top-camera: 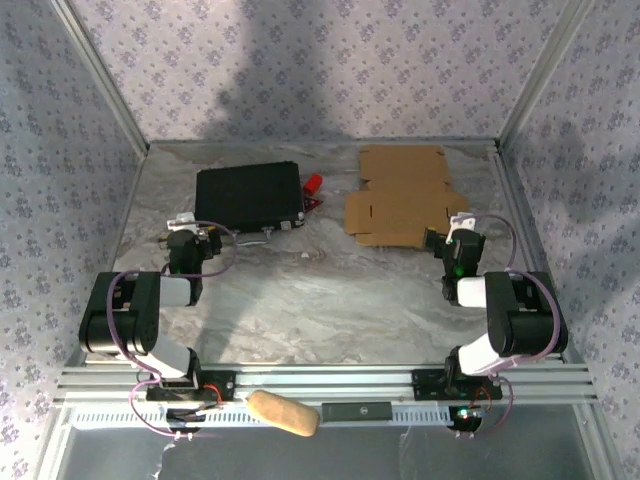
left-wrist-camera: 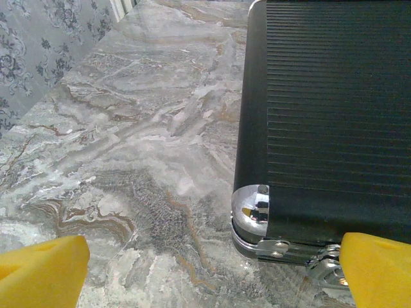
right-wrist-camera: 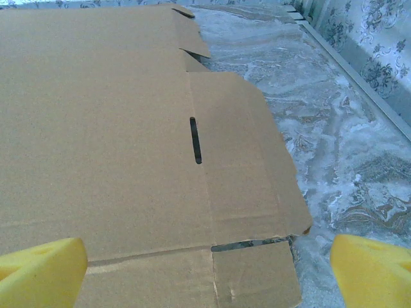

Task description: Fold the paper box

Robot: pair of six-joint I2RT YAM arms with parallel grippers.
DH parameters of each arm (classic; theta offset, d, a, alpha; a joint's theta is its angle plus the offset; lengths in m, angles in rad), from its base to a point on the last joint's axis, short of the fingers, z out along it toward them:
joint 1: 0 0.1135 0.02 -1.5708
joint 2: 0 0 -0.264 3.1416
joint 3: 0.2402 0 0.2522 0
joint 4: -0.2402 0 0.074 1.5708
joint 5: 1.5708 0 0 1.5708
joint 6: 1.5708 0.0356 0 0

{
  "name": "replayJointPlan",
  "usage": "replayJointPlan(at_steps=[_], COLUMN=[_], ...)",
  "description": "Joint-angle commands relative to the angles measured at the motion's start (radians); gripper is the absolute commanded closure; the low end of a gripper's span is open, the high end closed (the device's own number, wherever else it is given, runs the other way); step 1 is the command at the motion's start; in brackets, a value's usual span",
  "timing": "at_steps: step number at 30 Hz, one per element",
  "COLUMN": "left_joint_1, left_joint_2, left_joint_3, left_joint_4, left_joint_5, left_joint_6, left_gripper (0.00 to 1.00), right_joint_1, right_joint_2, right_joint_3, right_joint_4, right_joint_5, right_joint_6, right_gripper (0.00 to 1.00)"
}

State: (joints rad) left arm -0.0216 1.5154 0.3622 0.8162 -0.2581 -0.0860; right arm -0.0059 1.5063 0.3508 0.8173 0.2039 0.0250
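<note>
Floral wallpaper closes in a marbled grey table [top-camera: 320, 290] on three sides. The paper box [top-camera: 400, 195] lies as a flat, unfolded cardboard sheet toward the far right corner of the table, its flaps and notches spread out. Toward the far left corner sits a black case [top-camera: 249, 197], with a small red object [top-camera: 314, 186] just beside its right end. A tan rounded lump [top-camera: 284, 412] rests on the metal rail at the near edge, between the arm bases.

The right gripper [top-camera: 450, 240] sits at the sheet's near right corner. In the right wrist view its jaws stand wide apart – yellow pads [right-wrist-camera: 42, 273] at either lower corner – with the paper box [right-wrist-camera: 96, 128] and its narrow slot [right-wrist-camera: 195, 140] stretching ahead.

The left gripper [top-camera: 185, 240] is just off the case's near left corner. Its jaws are also spread wide; the left wrist view shows yellow fingertips [left-wrist-camera: 42, 269] flanking the black case [left-wrist-camera: 327, 115] – ribbed lid, chrome corner cap [left-wrist-camera: 252, 206].
</note>
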Motion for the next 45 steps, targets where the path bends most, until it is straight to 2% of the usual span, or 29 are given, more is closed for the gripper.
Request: replayJointPlan(at_steps=[1, 31, 34, 35, 38, 40, 41, 42, 43, 44, 45], left_joint_1=[0.006, 0.005, 0.0, -0.019, -0.092, -0.121, -0.14, -0.146, -0.14, -0.123, -0.098], left_joint_2=[0.016, 0.017, -0.023, -0.076, -0.31, -0.473, -0.549, -0.597, -0.641, -0.674, -0.695], left_joint_3=[0.027, 0.022, -0.035, -0.054, -0.021, 0.039, 0.078, 0.123, 0.2, 0.292, 0.343], left_joint_4=[0.044, 0.051, 0.13, 0.12, -0.106, -0.272, -0.341, -0.427, -0.619, -0.902, -1.056], left_joint_5=[-0.013, -0.009, 0.01, -0.024, -0.13, -0.141, -0.174, -0.216, -0.242, -0.26, -0.224], left_joint_6=[0.012, 0.014, 0.031, 0.042, 0.07, 0.038, 0.006, -0.079, -0.254, -0.511, -0.638], left_gripper=[0.0, 0.0, 0.0, 0.0, 0.0, 0.0, 0.0, 0.0, 0.0, 0.0, 0.0], right_joint_1=[0.005, 0.007, 0.029, 0.051, 0.108, 0.152, 0.16, 0.152, 0.127, 0.098, 0.074], right_joint_2=[0.013, 0.011, -0.067, -0.115, -0.301, -0.442, -0.511, -0.552, -0.581, -0.598, -0.602], right_joint_3=[0.025, 0.019, 0.024, 0.046, 0.119, 0.174, 0.215, 0.269, 0.337, 0.418, 0.475], right_joint_4=[0.025, 0.033, -0.037, -0.12, -0.357, -0.475, -0.555, -0.649, -0.811, -1.012, -1.2], right_joint_5=[0.024, 0.026, 0.063, 0.128, 0.189, 0.21, 0.215, 0.211, 0.2, 0.158, 0.125], right_joint_6=[-0.019, -0.02, -0.03, -0.03, -0.012, 0.002, 0.069, 0.201, 0.398, 0.591, 0.728], right_gripper=[0.01, 0.01, 0.01, 0.01, 0.01, 0.01, 0.01, 0.01, 0.01, 0.01, 0.01])
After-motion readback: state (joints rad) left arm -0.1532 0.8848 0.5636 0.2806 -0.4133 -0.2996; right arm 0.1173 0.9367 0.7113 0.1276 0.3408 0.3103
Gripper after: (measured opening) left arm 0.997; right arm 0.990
